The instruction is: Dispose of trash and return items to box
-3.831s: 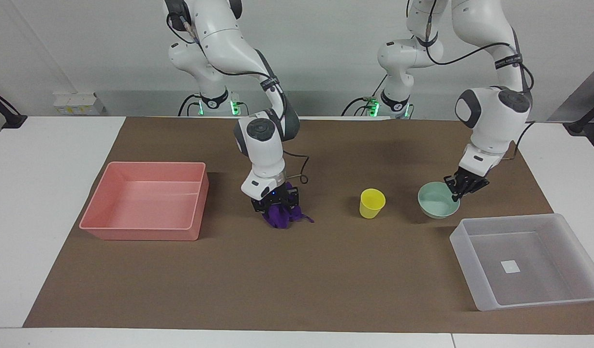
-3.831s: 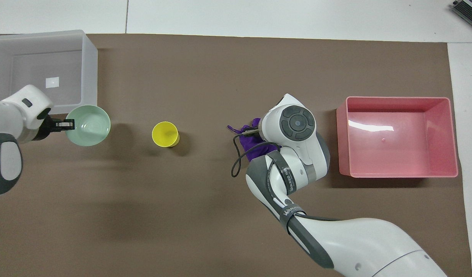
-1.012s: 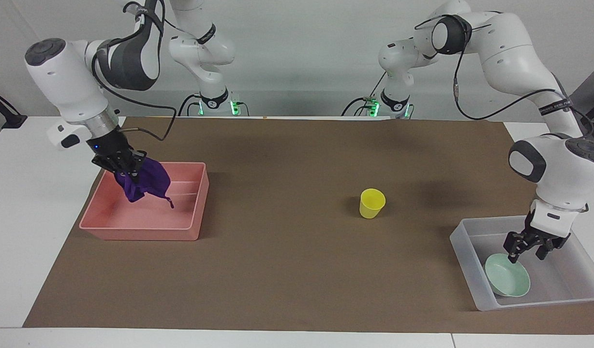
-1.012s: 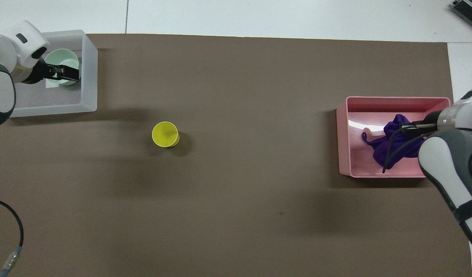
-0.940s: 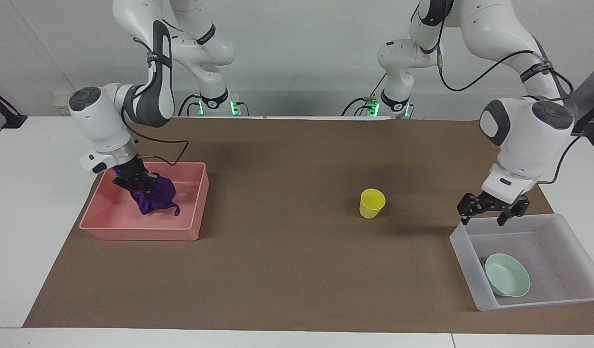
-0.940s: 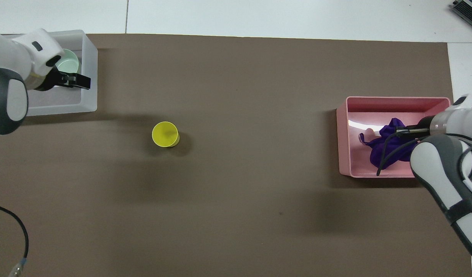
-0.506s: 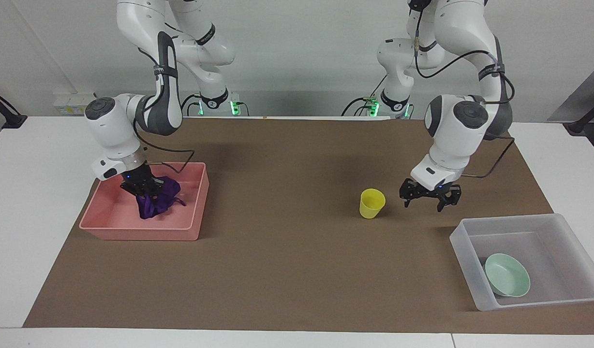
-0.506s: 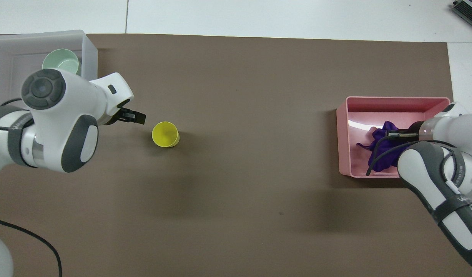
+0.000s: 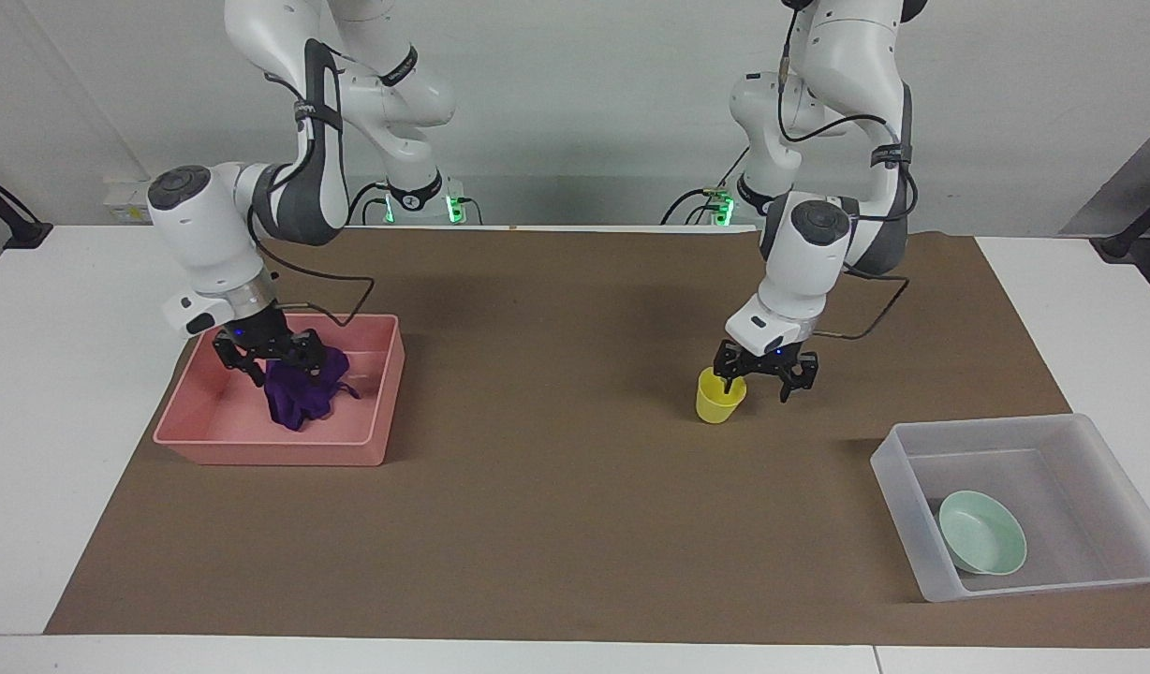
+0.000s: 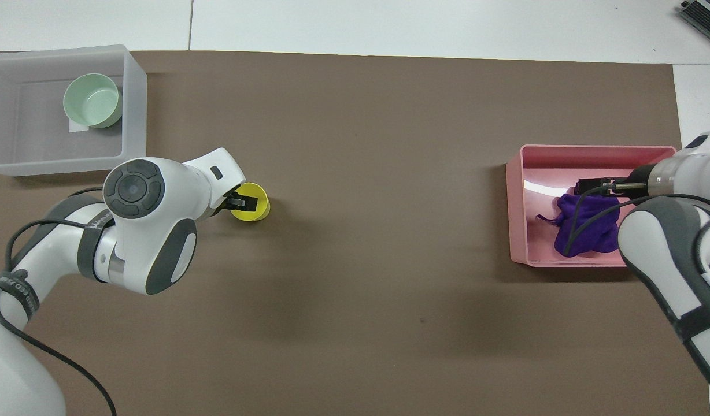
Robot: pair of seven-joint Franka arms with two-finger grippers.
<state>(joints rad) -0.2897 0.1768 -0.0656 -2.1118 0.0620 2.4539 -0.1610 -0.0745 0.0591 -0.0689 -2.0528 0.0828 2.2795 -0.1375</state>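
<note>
Two grippers, both spread open right now. The right gripper (image 9: 269,355) sits at the left of the facing frame, down in the pink tray (image 9: 373,402), fingers wide, with the purple cloth wad (image 9: 299,391) lying loose on the tray floor just under them; whether a fingertip still brushes the cloth I can't tell. The left gripper (image 9: 764,370) is at centre-right of that frame, fingers wide, one of them down at the rim of the yellow cup (image 9: 718,401), which stands upright on the brown mat (image 9: 556,505) covering the worktop. The mint-green bowl (image 9: 982,546) is already in the frosted box (image 9: 912,534) at the lower right corner, partly covering the white sticker (image 10: 73,125) in the overhead view.
</note>
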